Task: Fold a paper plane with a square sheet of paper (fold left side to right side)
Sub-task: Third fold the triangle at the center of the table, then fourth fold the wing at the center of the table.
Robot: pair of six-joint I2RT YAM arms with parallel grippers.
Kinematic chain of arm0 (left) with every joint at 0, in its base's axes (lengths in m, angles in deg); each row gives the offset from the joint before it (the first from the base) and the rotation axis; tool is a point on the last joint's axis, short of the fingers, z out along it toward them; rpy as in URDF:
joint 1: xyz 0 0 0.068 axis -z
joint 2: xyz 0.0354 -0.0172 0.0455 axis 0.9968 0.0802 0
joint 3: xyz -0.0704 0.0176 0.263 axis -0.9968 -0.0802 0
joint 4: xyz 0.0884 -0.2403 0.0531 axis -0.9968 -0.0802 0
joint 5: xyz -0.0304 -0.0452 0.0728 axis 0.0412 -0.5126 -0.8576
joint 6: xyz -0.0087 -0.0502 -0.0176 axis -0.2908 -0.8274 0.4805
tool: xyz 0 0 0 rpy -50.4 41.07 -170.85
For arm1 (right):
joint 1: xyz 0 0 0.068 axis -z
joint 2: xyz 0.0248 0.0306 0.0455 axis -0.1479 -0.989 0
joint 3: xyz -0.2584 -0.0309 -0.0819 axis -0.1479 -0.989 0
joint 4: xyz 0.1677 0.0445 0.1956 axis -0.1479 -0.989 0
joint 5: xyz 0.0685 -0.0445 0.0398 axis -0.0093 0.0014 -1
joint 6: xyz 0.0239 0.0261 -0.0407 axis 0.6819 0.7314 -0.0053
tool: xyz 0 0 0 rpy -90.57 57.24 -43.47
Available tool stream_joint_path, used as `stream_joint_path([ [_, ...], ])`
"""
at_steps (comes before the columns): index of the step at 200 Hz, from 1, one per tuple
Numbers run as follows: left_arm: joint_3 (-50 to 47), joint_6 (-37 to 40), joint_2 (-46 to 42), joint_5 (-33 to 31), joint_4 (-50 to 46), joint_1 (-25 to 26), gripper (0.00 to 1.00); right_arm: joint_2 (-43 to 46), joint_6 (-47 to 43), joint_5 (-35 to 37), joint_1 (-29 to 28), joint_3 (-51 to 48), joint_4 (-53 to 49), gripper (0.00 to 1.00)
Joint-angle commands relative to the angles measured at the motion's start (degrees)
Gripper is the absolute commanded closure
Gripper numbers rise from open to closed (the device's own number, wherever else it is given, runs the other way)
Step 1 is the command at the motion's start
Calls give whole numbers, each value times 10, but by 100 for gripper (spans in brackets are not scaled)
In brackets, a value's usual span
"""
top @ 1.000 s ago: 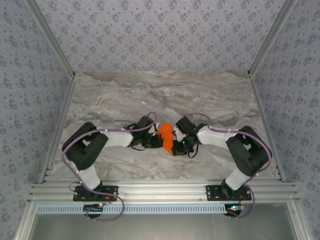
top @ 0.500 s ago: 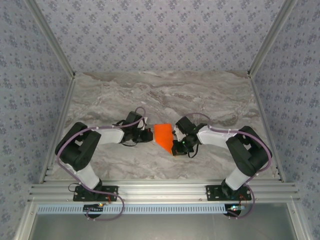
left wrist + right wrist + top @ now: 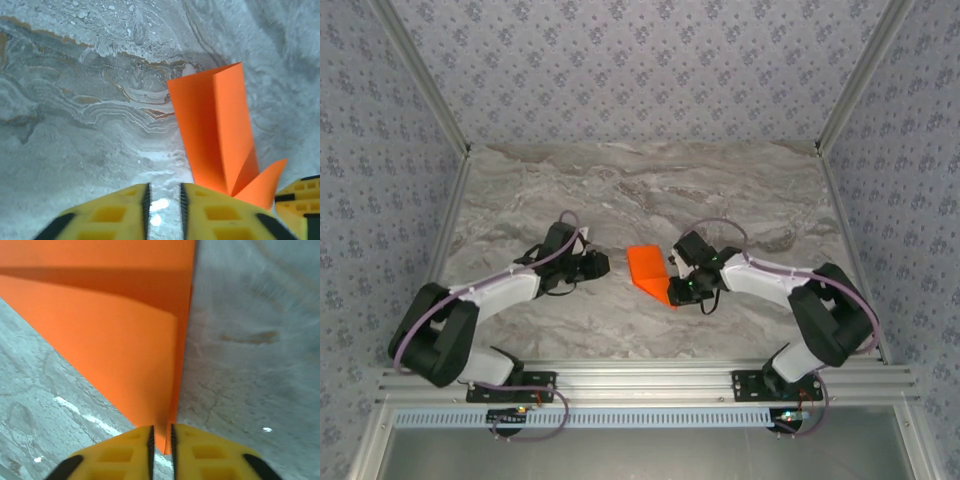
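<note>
Near edge: aluminium rail [image 3: 640, 382] carrying both arm bases, the left arm now swung well out to its own side.
Left gripper [image 3: 162, 200]: yellow fingers a narrow slit apart, bare table showing through the slit, nothing held; released. It stands apart from the paper, which lies ahead and to its right.
Right gripper [image 3: 161, 435]: fingers a thin slit apart with the near pointed tip of the paper standing in the slit. Whether it pinches or merely straddles the tip cannot be told.
Task item: paper plane [image 3: 646, 268], bright orange, folded narrow, with a lengthwise crease and a flap lifting at the near end. It lies on the table between the two grippers, nearer the right one.
Change: a second ago both grippers were clenched and crowded onto the paper, hiding much of it. Since then the left gripper has drawn off to the left and loosened. The right one has stayed at the near tip and begun to ease.
Reading: the pressing of this fold looks finished, and the crease appears to hold without the left gripper. The lifted flap may want another press.
Beyond: grey marbled table [image 3: 740, 190], then patterned walls [image 3: 640, 70].
</note>
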Motion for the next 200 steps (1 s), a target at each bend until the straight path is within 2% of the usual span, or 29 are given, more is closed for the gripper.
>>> stream_joint_path([
  [1,-27,-65,-21,18,30,16,66,59,-26,69,-3,15,-13,76],
  [36,-31,-109,-2,24,88,51,52,132,-36,125,-18,-8,-11,53],
  [56,-16,-125,29,27,115,66,48,164,-33,142,-27,-26,-9,47],
  [132,64,-139,145,49,157,93,45,233,-23,185,-51,-70,-20,36],
  [200,87,-156,169,55,165,108,54,277,-14,223,-74,-107,-8,26],
])
